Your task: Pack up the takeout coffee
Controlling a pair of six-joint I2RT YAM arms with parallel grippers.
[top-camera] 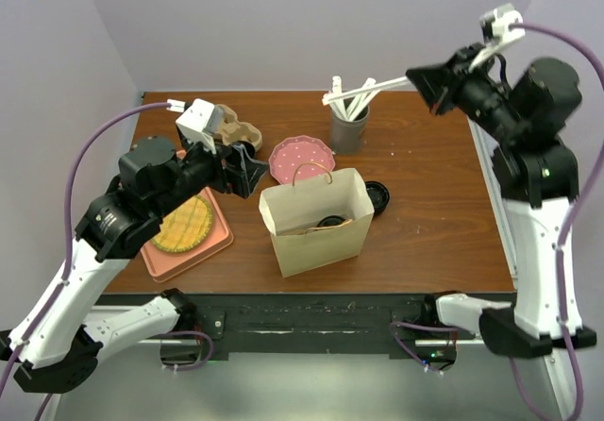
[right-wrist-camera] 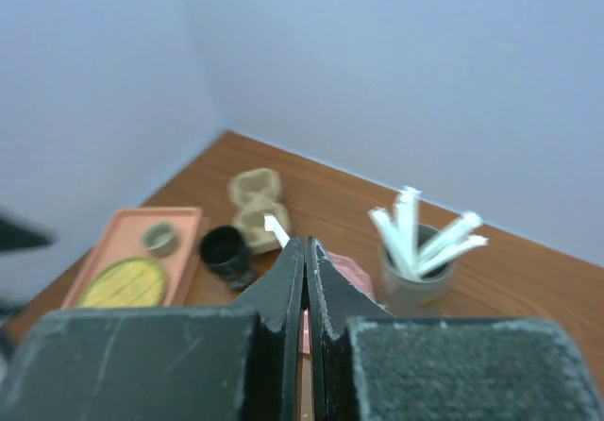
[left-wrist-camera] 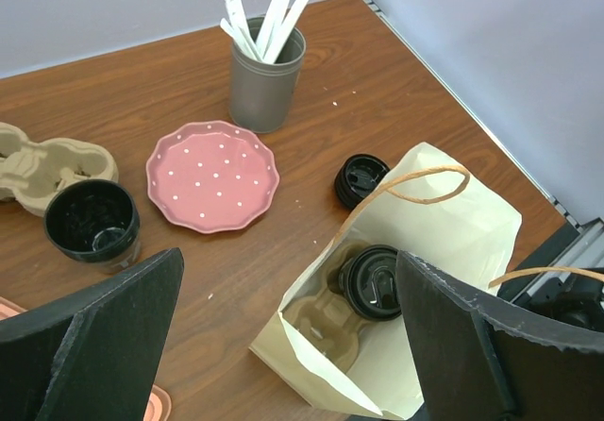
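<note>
A cream paper bag (top-camera: pixel 316 225) stands open mid-table. Inside it, a cardboard carrier holds a coffee cup with a black lid (left-wrist-camera: pixel 373 281). A second black lid (left-wrist-camera: pixel 360 177) lies on the table beside the bag. My left gripper (top-camera: pixel 247 171) is open and empty just left of the bag; in its wrist view (left-wrist-camera: pixel 283 345) the bag is off to the right. My right gripper (top-camera: pixel 420 79) is shut on a white wrapped straw (top-camera: pixel 373 88), held high over the grey straw cup (top-camera: pixel 349 126). The straw's tip (right-wrist-camera: pixel 276 229) pokes past the shut jaws.
A pink dotted plate (left-wrist-camera: pixel 212 176) lies behind the bag. An open black cup (left-wrist-camera: pixel 92 221) and a spare cardboard carrier (left-wrist-camera: pixel 47 161) sit back left. An orange tray (top-camera: pixel 215 242) with a yellow plate sits at the front left.
</note>
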